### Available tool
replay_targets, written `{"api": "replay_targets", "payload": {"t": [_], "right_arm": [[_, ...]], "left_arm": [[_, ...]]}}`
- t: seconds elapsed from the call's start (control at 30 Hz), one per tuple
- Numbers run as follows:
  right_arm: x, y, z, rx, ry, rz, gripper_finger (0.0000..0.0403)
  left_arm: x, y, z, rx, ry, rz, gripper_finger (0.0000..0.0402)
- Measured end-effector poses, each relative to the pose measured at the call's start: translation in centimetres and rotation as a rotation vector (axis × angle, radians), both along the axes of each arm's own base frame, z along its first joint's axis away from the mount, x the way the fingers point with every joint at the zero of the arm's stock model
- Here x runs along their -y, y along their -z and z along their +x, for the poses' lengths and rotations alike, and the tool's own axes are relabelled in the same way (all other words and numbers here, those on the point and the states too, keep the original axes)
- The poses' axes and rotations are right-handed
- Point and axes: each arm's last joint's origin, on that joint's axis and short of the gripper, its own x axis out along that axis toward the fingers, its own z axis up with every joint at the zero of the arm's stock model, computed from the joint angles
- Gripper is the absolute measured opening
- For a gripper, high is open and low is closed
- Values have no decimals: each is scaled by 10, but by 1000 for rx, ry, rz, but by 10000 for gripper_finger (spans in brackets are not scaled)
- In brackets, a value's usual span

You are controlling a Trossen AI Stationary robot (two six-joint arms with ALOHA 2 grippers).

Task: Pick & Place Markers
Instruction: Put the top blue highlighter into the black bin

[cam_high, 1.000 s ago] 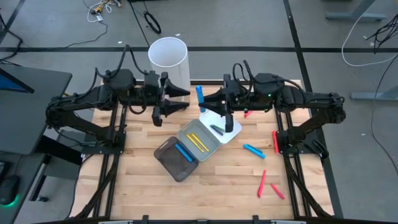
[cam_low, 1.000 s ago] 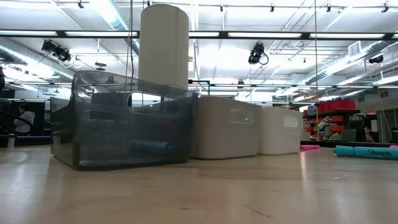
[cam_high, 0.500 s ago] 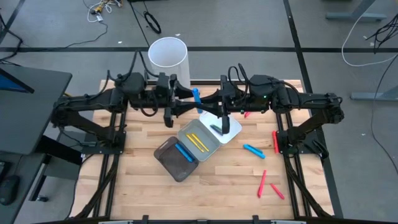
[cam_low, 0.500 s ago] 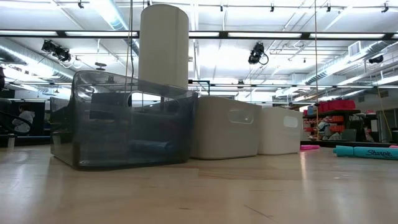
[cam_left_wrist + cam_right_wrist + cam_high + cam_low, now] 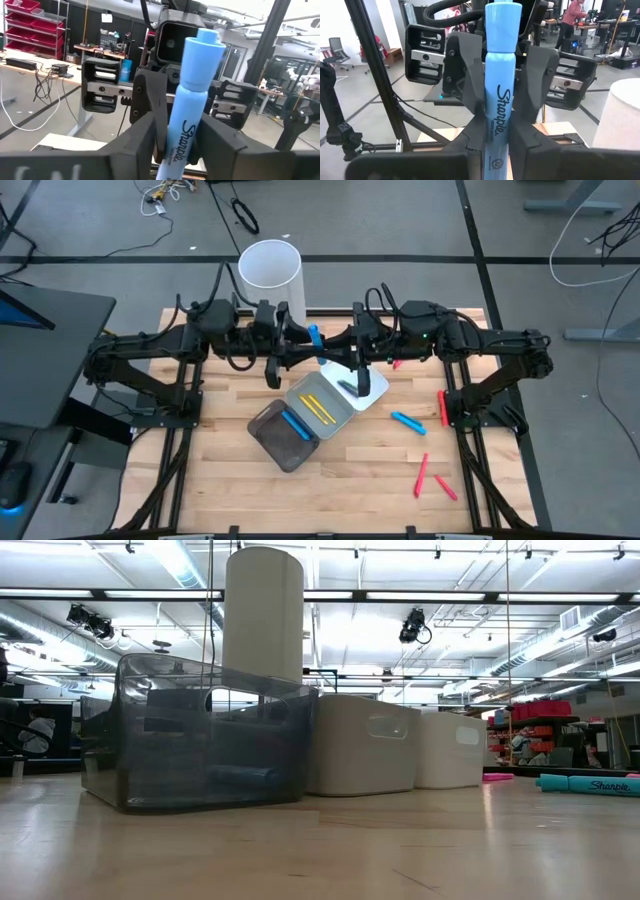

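The blue Sharpie marker (image 5: 316, 337), pinched by the right gripper (image 5: 345, 348), now had the left gripper (image 5: 297, 346) squeezing in on it too, so a hand-over looked close.

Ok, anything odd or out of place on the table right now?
Nothing spilled or damaged. The one unusual sight: both hands meet in mid-air above the trays on one blue marker, the right hand gripping it, the left hand around it. Loose red markers and a blue one lie on the table's right side, unsorted.
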Motion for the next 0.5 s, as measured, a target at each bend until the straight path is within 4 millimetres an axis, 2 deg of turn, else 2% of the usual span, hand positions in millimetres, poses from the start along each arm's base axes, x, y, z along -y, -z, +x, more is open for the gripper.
{"api": "replay_targets", "payload": {"t": [0.2,0.33,0.5], "right_arm": [[0,1,-1,-13,-1,21,40],[0,1,-1,-16,-1,39,52],[0,1,0,-18,3,37,94]], "left_arm": [[0,0,0,1,-4,26,78],[0,0,0,0,-1,16,72],[0,0,0,0,0,5,70]]}}
